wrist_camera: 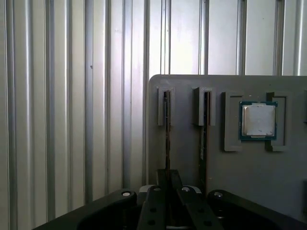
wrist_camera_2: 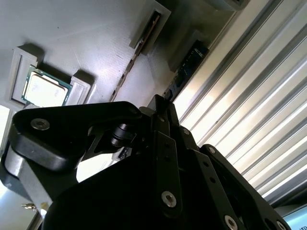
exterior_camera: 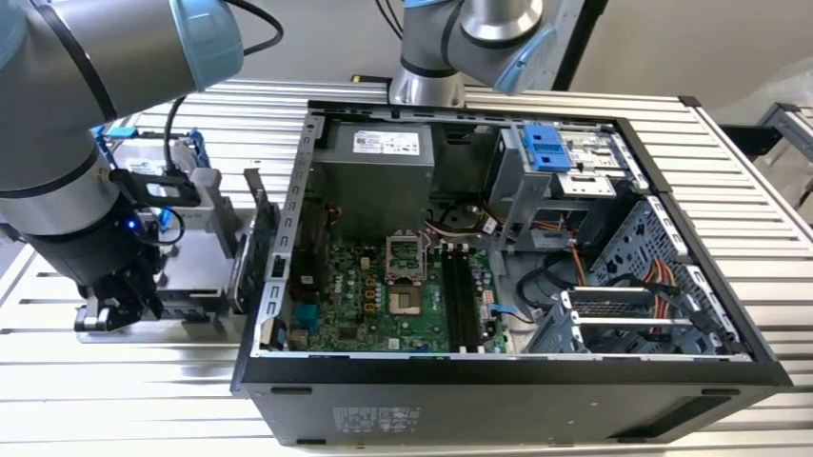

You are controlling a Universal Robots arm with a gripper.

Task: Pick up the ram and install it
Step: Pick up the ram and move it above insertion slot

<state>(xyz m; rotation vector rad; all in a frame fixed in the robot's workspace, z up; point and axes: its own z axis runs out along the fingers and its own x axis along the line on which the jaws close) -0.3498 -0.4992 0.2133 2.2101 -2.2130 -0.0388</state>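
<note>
The ram [wrist_camera: 166,129] stands on edge in a slot of a grey holder plate [wrist_camera: 249,177]; it shows as a dark strip [wrist_camera_2: 186,69] in the second wrist view. My gripper [wrist_camera: 168,184] sits at the stick's near end, fingers drawn together with the thin board between them. In the second wrist view the fingertips [wrist_camera_2: 162,108] meet the same stick. The exterior view has the gripper [exterior_camera: 121,305] low over the holder plate [exterior_camera: 190,286], at that view's left of the open computer case [exterior_camera: 508,381]. The motherboard's dark memory slots [exterior_camera: 460,295] lie inside the case.
A second stick [wrist_camera: 204,134] stands in the neighbouring slot, and a square processor chip [wrist_camera: 258,120] rests further along the plate. A drive in a blue frame [exterior_camera: 152,152] and an upright card [exterior_camera: 258,238] stand between arm and case. A ribbed metal table [wrist_camera: 72,120] lies underneath.
</note>
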